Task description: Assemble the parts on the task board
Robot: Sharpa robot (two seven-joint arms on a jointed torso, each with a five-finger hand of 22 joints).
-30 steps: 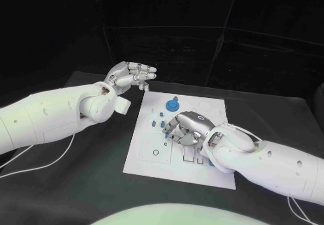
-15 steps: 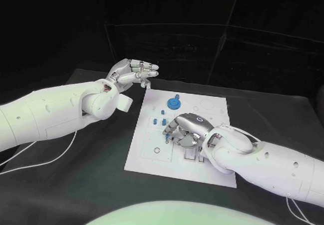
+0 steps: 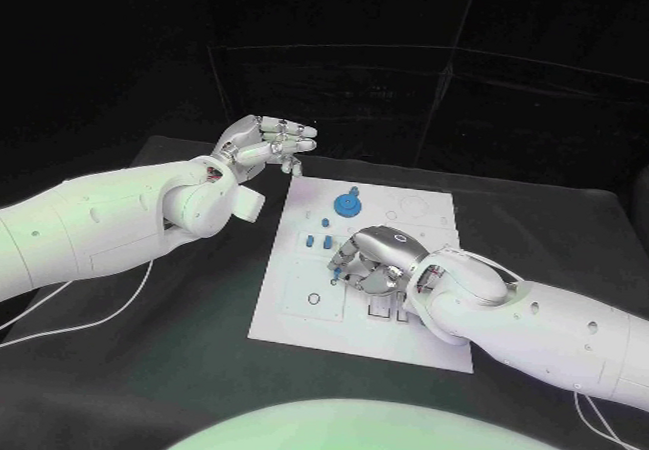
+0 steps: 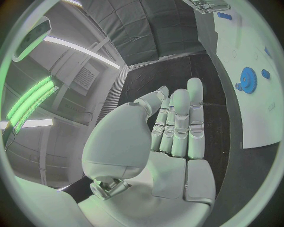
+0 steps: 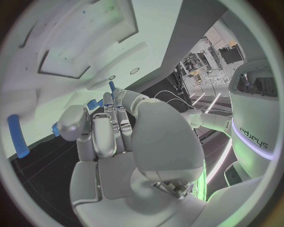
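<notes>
I see the task board (image 3: pixel 299 319) lying in the middle of the black table (image 3: pixel 145 377), its long sides running away from me. My right hand (image 3: pixel 369 259) is down over the middle of the board, palm to the plate, fingers curled in toward the small blue pegs (image 3: pixel 317 244) that stand just beside its fingertips. In the right wrist view the fingers (image 5: pixel 112 124) lie close together and bent above the white plate, with blue parts (image 5: pixel 18 136) near them, but I cannot tell whether anything is actually pinched there. My left hand (image 3: pixel 263 145) hangs off the board, above the table just beyond the board's far left corner, well apart from the parts. Its fingers are bent in toward the thumb, and in the left wrist view they (image 4: pixel 177 120) lie straight and side by side with the thumb folded across the palm, nothing in them. The blue gear (image 3: pixel 348 203) sits on the far part of the board, between the two hands; the left wrist view shows the same gear (image 4: pixel 246 79) on the white plate with a smaller blue piece (image 4: pixel 265 74) just beside it.
</notes>
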